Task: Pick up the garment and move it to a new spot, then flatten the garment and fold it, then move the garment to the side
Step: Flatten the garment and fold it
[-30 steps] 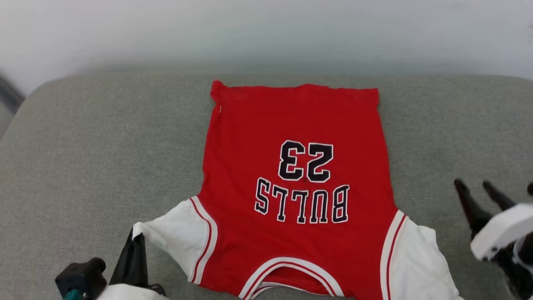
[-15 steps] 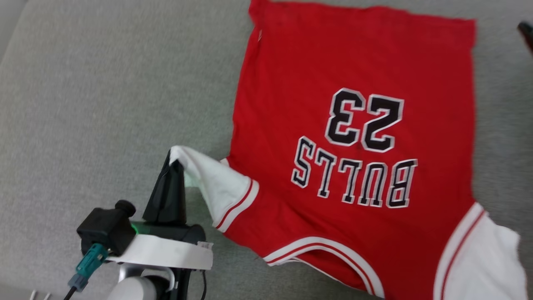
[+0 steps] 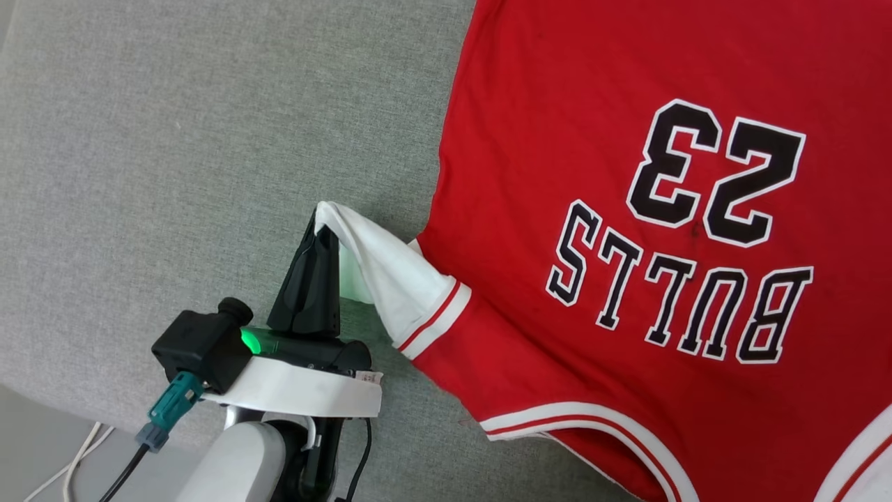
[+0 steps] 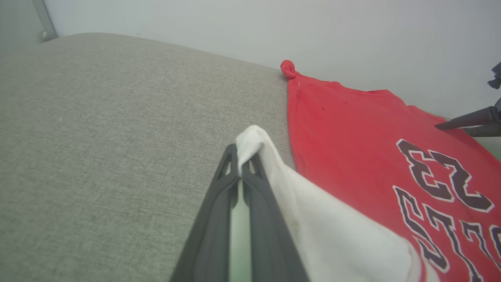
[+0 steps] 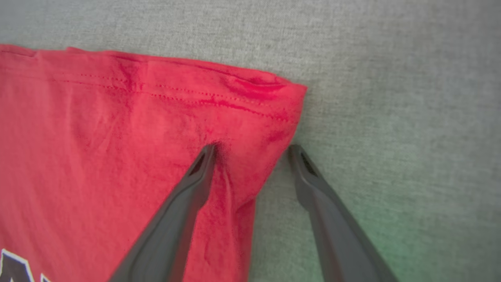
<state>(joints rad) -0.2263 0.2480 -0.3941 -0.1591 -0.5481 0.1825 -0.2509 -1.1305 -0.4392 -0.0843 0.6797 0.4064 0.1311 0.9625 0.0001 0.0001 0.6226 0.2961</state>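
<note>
The garment (image 3: 557, 174) is a red jersey with black, white-outlined "23" and "BULLS", spread flat on a grey cushion. My left gripper (image 3: 322, 222) is shut on the tip of its white sleeve (image 3: 390, 279), lifting that corner off the cushion; in the left wrist view the gripper (image 4: 244, 150) pinches the white cloth (image 4: 332, 235). My right gripper (image 5: 250, 150) stands open over the hem corner of the garment (image 5: 117, 137): one fingertip (image 5: 205, 156) presses on the red fabric, the other rests on the cushion just past the edge.
The grey fabric cushion (image 3: 174, 139) runs wide to the left of the garment. Its near edge (image 3: 83, 411) drops to a pale floor with white cables (image 3: 70, 467). A white wall (image 4: 235, 27) stands behind the cushion.
The head camera has tilted down and left, so the picture has shifted. My left gripper has lowered the white sleeve tip. My right gripper has reached to the garment's far hem corner.
</note>
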